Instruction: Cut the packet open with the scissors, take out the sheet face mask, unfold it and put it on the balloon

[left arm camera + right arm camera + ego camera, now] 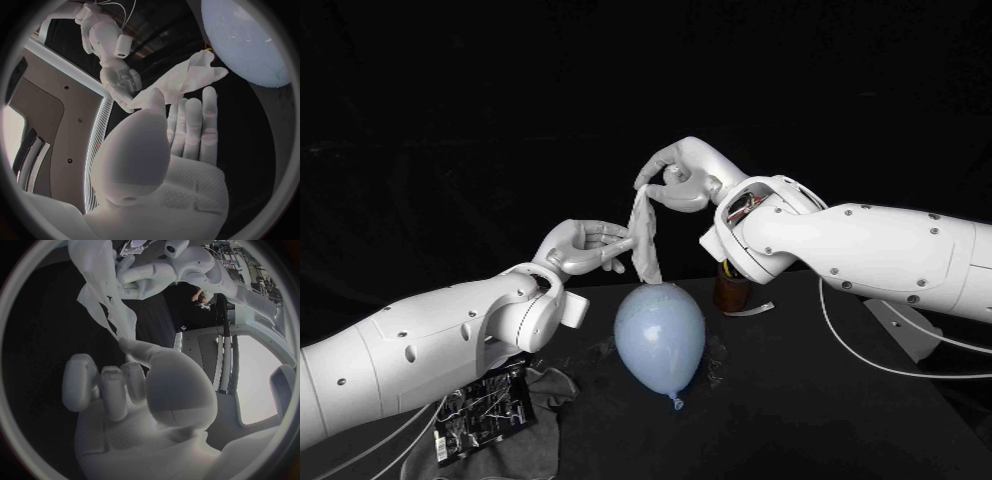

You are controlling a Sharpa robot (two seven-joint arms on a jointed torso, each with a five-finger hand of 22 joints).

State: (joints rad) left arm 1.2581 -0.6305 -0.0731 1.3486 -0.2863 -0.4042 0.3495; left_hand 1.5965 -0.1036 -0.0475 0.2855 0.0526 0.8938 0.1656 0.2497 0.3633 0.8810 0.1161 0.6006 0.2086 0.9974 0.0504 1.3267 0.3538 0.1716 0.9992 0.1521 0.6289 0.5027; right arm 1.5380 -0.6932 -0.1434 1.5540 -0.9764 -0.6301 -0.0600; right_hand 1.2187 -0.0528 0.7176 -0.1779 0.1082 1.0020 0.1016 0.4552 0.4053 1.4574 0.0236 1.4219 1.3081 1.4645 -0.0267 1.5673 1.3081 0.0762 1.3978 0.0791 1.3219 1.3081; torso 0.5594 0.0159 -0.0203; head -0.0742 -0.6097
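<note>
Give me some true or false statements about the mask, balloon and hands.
The right hand holds the top of the white sheet face mask and the left hand is part open at it lower down. True.
The mask is spread over the pale blue balloon. False: it hangs bunched as a strip above it.
The balloon lies on the black table. True.
The dark packet lies by the right arm. False: it lies on a grey cloth by the left arm.

A brown object (730,288) behind the right arm (877,250) is mostly hidden and cannot be identified. The left arm (416,345) covers part of the packet (480,412), its print too small to read; the left wrist view's rim cuts off the balloon (250,40).
</note>
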